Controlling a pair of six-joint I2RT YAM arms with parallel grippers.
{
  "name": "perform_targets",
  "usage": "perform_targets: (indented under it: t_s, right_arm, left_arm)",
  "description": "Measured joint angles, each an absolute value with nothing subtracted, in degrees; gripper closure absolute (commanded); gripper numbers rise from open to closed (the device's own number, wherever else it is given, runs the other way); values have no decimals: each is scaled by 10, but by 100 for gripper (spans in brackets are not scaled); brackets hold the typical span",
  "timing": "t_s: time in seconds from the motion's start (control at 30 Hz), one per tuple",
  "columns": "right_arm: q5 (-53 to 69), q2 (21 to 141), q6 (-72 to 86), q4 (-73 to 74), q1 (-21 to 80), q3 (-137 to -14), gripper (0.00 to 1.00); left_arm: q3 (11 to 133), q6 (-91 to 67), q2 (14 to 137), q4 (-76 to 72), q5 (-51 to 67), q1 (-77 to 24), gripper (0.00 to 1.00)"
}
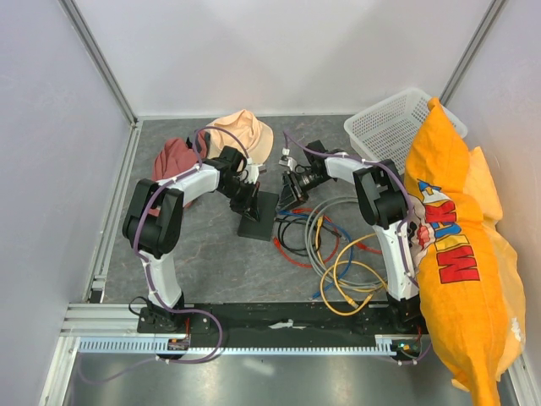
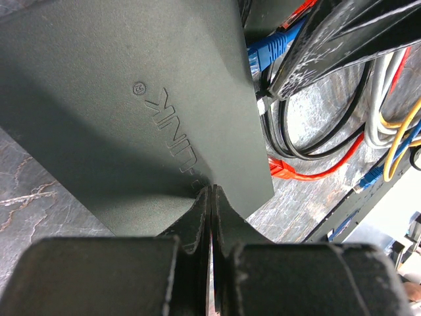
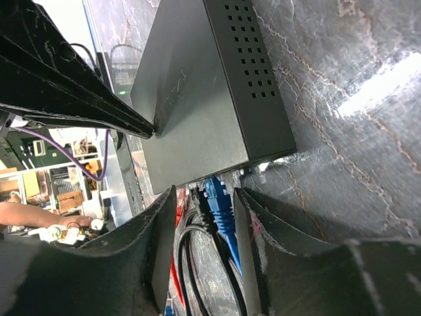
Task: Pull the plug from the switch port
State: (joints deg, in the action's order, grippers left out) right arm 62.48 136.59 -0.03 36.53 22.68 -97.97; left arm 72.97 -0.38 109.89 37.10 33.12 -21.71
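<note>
The switch (image 1: pixel 259 216) is a flat matte black box lying mid-table; it fills the left wrist view (image 2: pixel 131 118) and shows in the right wrist view (image 3: pixel 197 99). A blue plug (image 3: pixel 217 201) sits in its port side, with a black plug beside it; the blue plug also shows in the left wrist view (image 2: pixel 268 52). My right gripper (image 3: pixel 205 192) is open, with a finger on either side of the blue and black plugs; it shows in the top view (image 1: pixel 290 189). My left gripper (image 2: pixel 210 189) is shut, its tips resting on the switch's top; it shows in the top view (image 1: pixel 247 201).
A tangle of grey, yellow, orange, blue and black cables (image 1: pixel 338 254) lies right of the switch. A peach hat (image 1: pixel 245 131) and a maroon cloth (image 1: pixel 173 156) lie behind the left arm. A white basket (image 1: pixel 393 123) and an orange bag (image 1: pixel 452 254) stand at the right.
</note>
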Motion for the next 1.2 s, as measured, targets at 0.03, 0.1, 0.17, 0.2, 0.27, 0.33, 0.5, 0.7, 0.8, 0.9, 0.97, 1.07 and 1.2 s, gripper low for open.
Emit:
perform_targets:
  t_s: [0.03,0.1,0.17,0.2,0.27,0.33,0.5,0.7,0.8,0.9,0.97,1.07,1.2]
  right_arm:
    - [625,1367,-1,366,228,-981,55]
    - [623,1368,-3,367,228,-982,56]
    - [622,1368,-3,367,228,-982,57]
    - [621,1369,-3,368,228,-982,57]
    - [620,1369,-3,369,228,-984,60]
    - [619,1372,-3,369,228,-985,61]
    - [621,1377,-3,372,227,-988,65]
    - [615,1377,-6,372,227,-988,71]
    - [611,1377,-9,373,228,-989,75]
    - [606,1377,-11,375,229,-990,80]
    - [599,1377,-11,380,230,-993,83]
    - [586,1376,-13,391,233,-1001,89]
    - [565,1373,-16,403,237,-1007,100]
  left_arm:
    - [730,-4,1099,371,331,-217,98]
    - [730,-4,1099,371,331,-217,98]
    - [730,-4,1099,371,331,-217,98]
    - [730,-4,1099,371,331,-217,98]
    - [730,-4,1099,371,331,-217,98]
    - [730,-4,1099,371,331,-217,98]
    - [730,-4,1099,371,331,-217,98]
    - [730,-4,1100,371,331,-217,98]
    - [731,-4,1100,372,331,-217,98]
    - [731,-4,1101,372,331,-217,98]
    - [732,-4,1101,373,331,-217,98]
    - [733,-4,1101,374,331,-217,98]
    - [737,-4,1106,378,332,-217,98]
